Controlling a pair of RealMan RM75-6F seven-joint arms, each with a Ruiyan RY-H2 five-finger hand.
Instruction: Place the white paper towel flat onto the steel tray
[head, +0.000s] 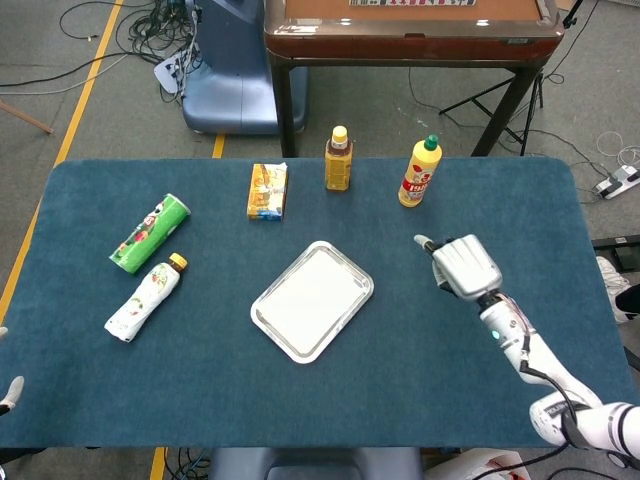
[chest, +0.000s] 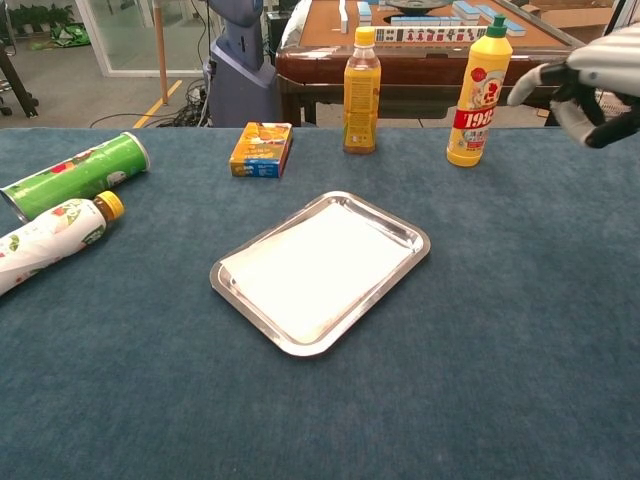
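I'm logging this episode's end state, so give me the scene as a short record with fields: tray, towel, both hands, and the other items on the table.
tray: steel tray near the middle of the blue table, lying at an angle
towel: white paper towel flat inside the tray
right hand: right hand raised to the tray's right, holding nothing, fingers curled
left hand: only a sliver at the head view's left edge; state unclear
other items: green can, white bottle, orange box, orange drink bottle, yellow squeeze bottle
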